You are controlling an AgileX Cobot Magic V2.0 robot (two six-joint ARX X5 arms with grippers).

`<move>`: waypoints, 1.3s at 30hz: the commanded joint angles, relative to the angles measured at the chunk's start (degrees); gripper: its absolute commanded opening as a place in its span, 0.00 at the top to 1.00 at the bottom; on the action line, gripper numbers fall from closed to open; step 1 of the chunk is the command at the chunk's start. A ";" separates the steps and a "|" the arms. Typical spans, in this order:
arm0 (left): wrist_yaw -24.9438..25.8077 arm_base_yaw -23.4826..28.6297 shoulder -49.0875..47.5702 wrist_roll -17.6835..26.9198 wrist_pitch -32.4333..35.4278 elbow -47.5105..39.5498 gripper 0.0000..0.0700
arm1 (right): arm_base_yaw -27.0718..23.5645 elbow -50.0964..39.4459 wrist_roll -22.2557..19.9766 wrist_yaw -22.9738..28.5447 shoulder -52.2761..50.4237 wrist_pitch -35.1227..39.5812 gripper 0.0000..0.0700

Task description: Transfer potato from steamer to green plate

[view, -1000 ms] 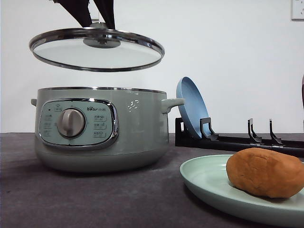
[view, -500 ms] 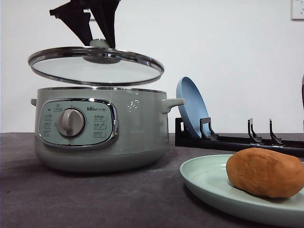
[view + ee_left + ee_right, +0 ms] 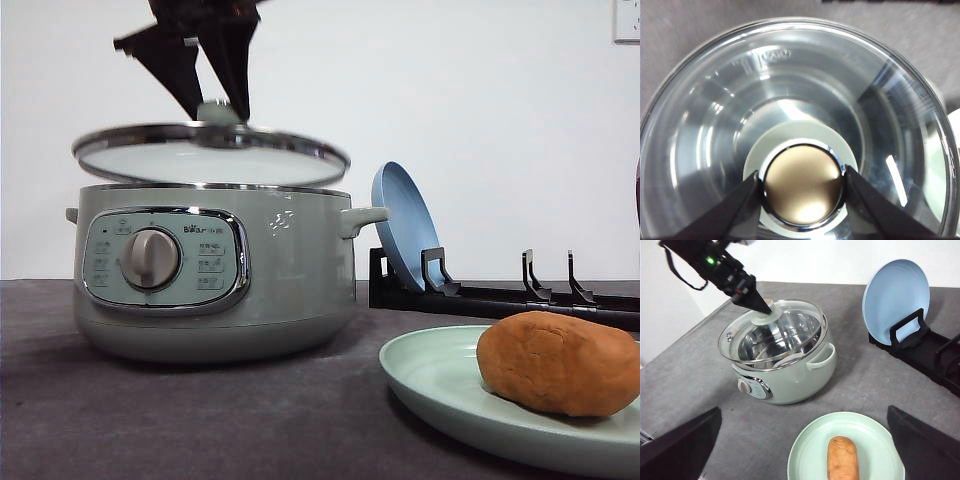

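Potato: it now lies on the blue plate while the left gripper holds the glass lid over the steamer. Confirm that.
Not quite. The potato lies on the green plate, as the right wrist view shows; the blue plate stands in the rack. The rest holds.

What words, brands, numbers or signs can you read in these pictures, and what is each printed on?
"Bear" with small characters beside it, partly legible: control panel of the steamer, above the dial.
Button labels on the panel: too small to read.
Embossed mark on the glass lid: blurred, unreadable.
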 commanded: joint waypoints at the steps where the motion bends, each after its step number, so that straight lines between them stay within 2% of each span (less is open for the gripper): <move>1: -1.30 -0.35 0.64 -0.06 1.10 1.77 0.98 | 0.24 0.92 0.18 0.05 0.26 0.55 0.00; 5: -2.57 -0.32 0.86 -0.02 1.27 1.77 0.98 | 0.24 0.92 0.17 0.10 0.26 0.52 0.00; 26: -2.40 -0.35 3.52 0.11 1.84 1.75 0.98 | 0.24 0.92 0.20 0.15 0.26 0.15 0.00; 35: -2.36 -0.35 3.54 -0.65 -2.53 1.75 0.98 | 0.24 0.92 0.19 0.08 0.26 -0.35 0.00; 39: -2.36 -0.35 3.54 -1.68 -2.17 1.75 0.98 | 0.24 0.92 0.15 0.08 0.26 -0.24 0.00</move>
